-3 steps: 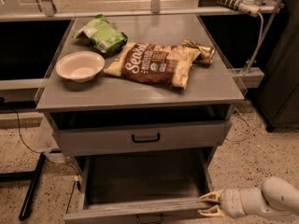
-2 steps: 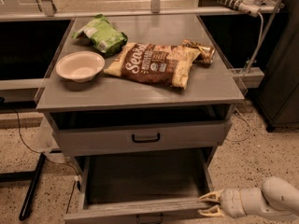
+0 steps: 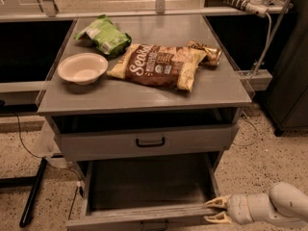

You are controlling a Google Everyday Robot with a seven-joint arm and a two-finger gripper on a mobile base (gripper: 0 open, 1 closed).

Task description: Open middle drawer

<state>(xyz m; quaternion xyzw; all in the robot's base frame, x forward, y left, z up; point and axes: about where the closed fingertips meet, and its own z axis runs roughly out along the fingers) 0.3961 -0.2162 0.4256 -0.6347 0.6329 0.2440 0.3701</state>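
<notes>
The middle drawer (image 3: 144,213) is grey and stands pulled out below the shut upper drawer (image 3: 120,143), showing a deep grey box interior. Its front lies at the bottom edge of the camera view, with the small black bar handle (image 3: 154,224) partly cut off. My gripper (image 3: 210,211) is at the right end of the drawer front, coming in from the lower right on a white arm (image 3: 284,206). Its two tan fingers (image 3: 217,202) are spread apart, one above the other, with the top edge of the drawer front between them.
On the grey cabinet top (image 3: 216,88) lie a white bowl (image 3: 83,67), a green bag (image 3: 103,36) and a brown snack bag (image 3: 159,65). A dark cabinet (image 3: 293,81) stands at the right. Cables and a black bar (image 3: 32,198) lie on the speckled floor at the left.
</notes>
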